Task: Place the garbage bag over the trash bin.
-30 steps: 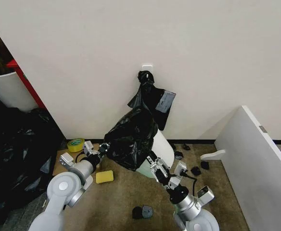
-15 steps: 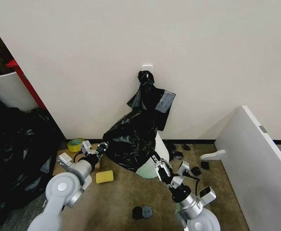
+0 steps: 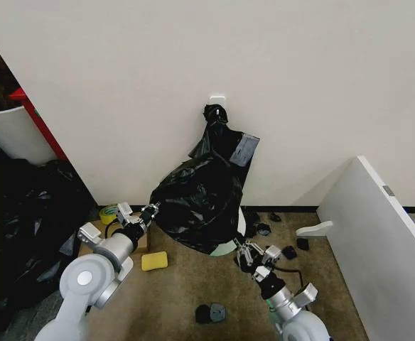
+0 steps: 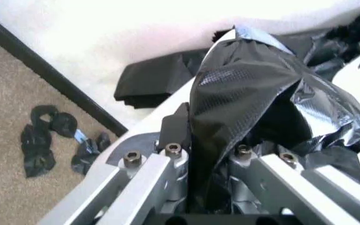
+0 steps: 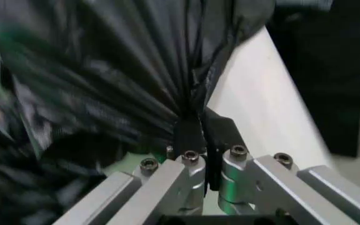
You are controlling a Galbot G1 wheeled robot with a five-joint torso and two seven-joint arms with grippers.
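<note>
A white wall (image 3: 193,64) backs the scene, and a heap of black plastic (image 3: 23,227) fills the floor at the robot's left, beside a large white tub with red edging (image 3: 12,131). At the right a white panel (image 3: 378,241) leans at an angle on the tan carpet (image 3: 186,298).

In the middle, against the wall, the garbage bag (image 3: 197,206) lies draped over the trash bin (image 3: 225,248), covering nearly all of it; a sliver of white side and the green-tinted base show beneath the bag's lower right edge. Above it a knotted bunch of black bags with a grey patch (image 3: 225,145) hangs from a white wall hook (image 3: 217,98).

The left gripper (image 3: 151,211) is clenched on the bag's left edge, the film gathered between its fingers (image 4: 174,126) in the left wrist view. The right gripper (image 3: 244,251) is low at the bag's lower right edge, pinching a pleated fold of the bag tight against the bin's white side (image 5: 261,93).

Smaller items lie around the bin: a yellow sponge (image 3: 154,261), a roll of yellow-green tape (image 3: 109,212) near the left arm, and scattered black scraps (image 3: 211,312) on the carpet.
</note>
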